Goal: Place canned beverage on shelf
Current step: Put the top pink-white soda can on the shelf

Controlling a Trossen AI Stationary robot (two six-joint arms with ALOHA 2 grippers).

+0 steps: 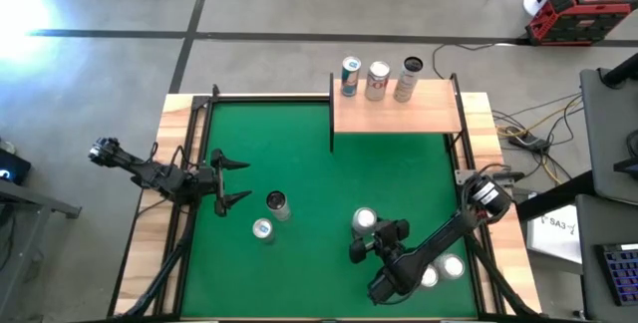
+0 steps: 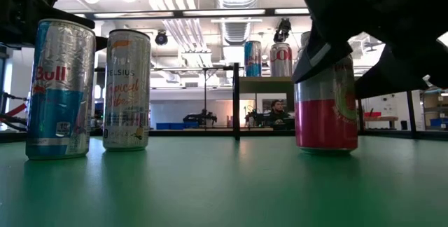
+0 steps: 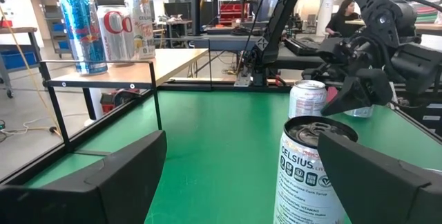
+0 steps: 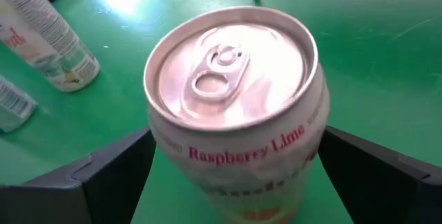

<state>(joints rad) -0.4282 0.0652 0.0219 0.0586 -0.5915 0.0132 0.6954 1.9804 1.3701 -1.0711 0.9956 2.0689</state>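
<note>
Right wrist view showed the right tool (image 4: 231, 162) spread wide around a Raspberry Lime can (image 4: 231, 99), a finger standing off each side of the wall, nothing gripped. In the high view that can (image 1: 365, 220) stood upright on the green desk (image 1: 299, 154), near the front and right of centre, well apart from the shelf (image 1: 397, 109) at the far edge. Three cans (image 1: 378, 80) were already ranged along the shelf's back, leaving its front strip bare.

The step in hand was judged to be the grasp: the fingers should be closed squarely on the mid-wall, the can kept upright, then lifted clear before being carried over.

The shelf's near edge and black posts would need to be cleared from above; the open green between can and shelf looked free. Two more cans (image 1: 442, 271) stood beside the right arm.

The left tool (image 1: 231, 180) waited open at the desk's left, a Celsius can (image 1: 276, 202) just ahead of it and another (image 1: 262, 229) beside that
</note>
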